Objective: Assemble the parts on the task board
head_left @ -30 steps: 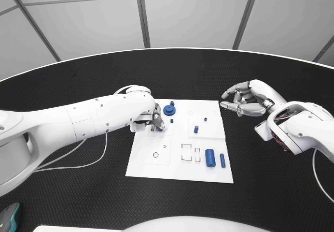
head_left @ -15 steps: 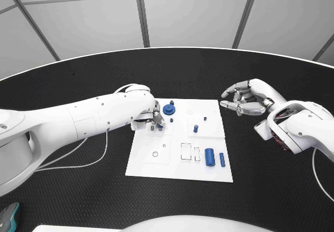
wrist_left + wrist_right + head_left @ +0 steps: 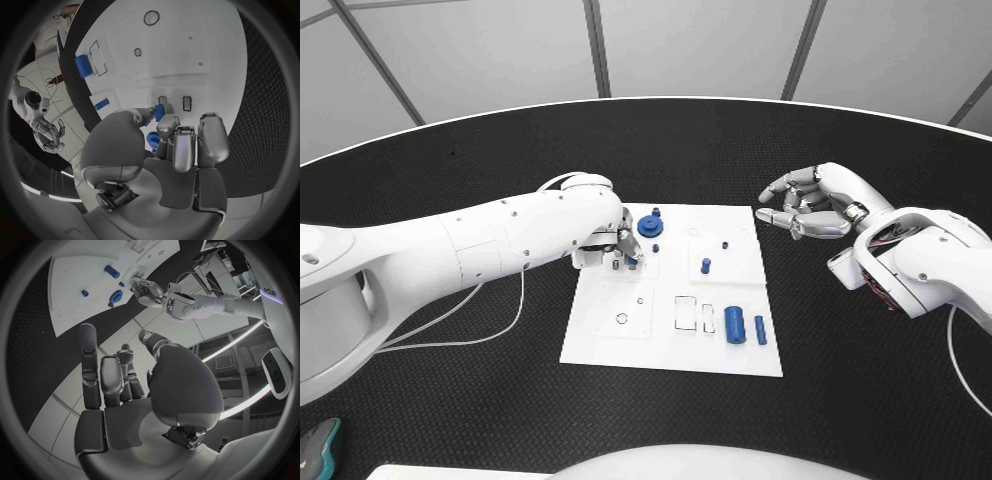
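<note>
The fingers of my left hand pinch a small blue plastic peg low over the flat white task board, I judge to seat it in a slot, while my right hand waits loosely curled, holding nothing, off the board above the black table.

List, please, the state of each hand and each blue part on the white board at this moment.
left hand: over the task board, pinching a small blue part
right hand: off the board, fingers curled, holding nothing
large blue cylinder: lying on the board
thin blue pin: lying beside the cylinder
round blue part: standing on the board
small blue peg: upright on the board
</note>
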{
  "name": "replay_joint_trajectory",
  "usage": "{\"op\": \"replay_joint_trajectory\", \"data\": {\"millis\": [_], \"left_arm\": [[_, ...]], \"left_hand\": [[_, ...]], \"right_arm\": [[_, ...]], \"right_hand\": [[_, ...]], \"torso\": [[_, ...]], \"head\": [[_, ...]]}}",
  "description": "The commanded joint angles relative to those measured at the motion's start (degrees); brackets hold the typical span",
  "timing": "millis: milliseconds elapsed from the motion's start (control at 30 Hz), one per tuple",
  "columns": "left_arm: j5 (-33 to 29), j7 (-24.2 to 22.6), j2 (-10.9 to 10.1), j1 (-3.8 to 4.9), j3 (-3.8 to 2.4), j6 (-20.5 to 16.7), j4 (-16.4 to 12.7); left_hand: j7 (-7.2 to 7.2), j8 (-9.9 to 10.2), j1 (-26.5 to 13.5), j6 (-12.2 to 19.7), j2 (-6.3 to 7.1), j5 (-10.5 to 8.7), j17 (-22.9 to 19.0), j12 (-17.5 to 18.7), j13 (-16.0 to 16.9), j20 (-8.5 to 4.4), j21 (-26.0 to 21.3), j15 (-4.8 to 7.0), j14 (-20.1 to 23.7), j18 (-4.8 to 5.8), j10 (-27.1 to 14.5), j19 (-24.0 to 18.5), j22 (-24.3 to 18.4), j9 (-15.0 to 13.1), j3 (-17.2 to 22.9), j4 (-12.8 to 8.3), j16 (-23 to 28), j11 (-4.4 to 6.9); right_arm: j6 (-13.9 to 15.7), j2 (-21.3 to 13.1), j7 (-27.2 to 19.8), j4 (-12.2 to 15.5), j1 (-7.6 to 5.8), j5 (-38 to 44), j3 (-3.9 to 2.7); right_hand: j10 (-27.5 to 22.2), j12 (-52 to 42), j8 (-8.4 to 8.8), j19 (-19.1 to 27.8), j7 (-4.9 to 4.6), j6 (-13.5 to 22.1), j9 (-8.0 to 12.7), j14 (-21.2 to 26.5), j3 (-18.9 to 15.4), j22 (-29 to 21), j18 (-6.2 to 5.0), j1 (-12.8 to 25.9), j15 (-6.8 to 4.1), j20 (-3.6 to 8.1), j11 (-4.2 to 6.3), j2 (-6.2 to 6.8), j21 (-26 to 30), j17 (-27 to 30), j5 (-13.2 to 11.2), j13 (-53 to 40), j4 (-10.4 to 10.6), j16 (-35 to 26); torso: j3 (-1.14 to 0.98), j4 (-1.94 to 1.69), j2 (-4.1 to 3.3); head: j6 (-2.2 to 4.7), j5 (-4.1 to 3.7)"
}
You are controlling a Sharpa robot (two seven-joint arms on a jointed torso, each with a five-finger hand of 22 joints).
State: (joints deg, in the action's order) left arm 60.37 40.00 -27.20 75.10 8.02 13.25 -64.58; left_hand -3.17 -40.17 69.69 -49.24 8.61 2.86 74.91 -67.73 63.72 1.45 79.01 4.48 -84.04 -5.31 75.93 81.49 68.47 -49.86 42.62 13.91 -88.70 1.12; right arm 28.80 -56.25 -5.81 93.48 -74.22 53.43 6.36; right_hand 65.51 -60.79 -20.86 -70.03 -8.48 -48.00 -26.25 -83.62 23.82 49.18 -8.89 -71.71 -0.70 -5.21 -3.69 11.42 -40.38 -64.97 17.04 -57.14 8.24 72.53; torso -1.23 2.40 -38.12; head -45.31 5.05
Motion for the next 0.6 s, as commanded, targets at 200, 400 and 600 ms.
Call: {"op": "replay_joint_trajectory", "data": {"millis": [200,400,600], "left_arm": [[0.0,1.9,-0.1,0.0,0.0,-0.9,-0.1],[0.0,1.6,-0.5,0.0,0.0,-2.4,-0.4],[0.0,1.3,-1.2,0.0,0.0,-2.7,-1.2]], "left_hand": [[0.29,-0.1,0.1,0.5,-0.44,-0.1,13.2,0.0,-0.2,-0.1,0.3,0.25,-5.4,1.15,0.1,0.4,0.0,-0.1,4.4,-4.6,-0.1,0.2],[0.14,0.3,0.1,1.1,-0.3,-0.09,13.5,1.1,-1.4,-0.09,0.2,0.17,-5.5,1.13,-0.7,0.4,-0.1,0.0,4.5,-4.7,-0.3,0.09],[0.06,0.4,0.1,1.3,-0.36,-0.11,13.4,0.8,-1.1,-0.07,0.2,0.12,-5.5,1.13,-0.6,0.4,-0.1,0.0,4.6,-4.8,-0.2,0.02]], "right_arm": [[0.0,0.0,0.0,0.0,0.0,0.0,0.0],[-0.1,0.0,0.0,-0.1,0.0,0.0,0.0],[-0.2,0.0,0.0,-0.1,0.0,0.0,0.0]], "right_hand": [[-0.2,0.2,-0.41,-0.4,-0.02,0.5,-0.1,-0.2,0.0,0.0,-0.61,-0.3,-0.15,0.08,0.13,0.09,0.3,0.0,0.4,0.1,0.4,-0.2],[-0.2,0.2,-0.41,-0.4,-0.02,0.5,-0.1,-0.2,0.0,0.0,-0.61,-0.3,-0.15,0.08,0.13,0.09,0.3,0.0,0.4,0.1,0.4,-0.2],[-0.2,0.2,-0.41,-0.4,-0.02,0.5,-0.1,-0.2,0.0,0.0,-0.61,-0.3,-0.15,0.08,0.13,0.09,0.3,0.0,0.4,0.1,0.4,-0.2]], "torso": [[0.02,-0.02,0.06],[0.0,0.0,0.07],[0.01,-0.02,0.02]], "head": [[0.12,0.0],[0.19,-0.01],[0.25,-0.02]]}}
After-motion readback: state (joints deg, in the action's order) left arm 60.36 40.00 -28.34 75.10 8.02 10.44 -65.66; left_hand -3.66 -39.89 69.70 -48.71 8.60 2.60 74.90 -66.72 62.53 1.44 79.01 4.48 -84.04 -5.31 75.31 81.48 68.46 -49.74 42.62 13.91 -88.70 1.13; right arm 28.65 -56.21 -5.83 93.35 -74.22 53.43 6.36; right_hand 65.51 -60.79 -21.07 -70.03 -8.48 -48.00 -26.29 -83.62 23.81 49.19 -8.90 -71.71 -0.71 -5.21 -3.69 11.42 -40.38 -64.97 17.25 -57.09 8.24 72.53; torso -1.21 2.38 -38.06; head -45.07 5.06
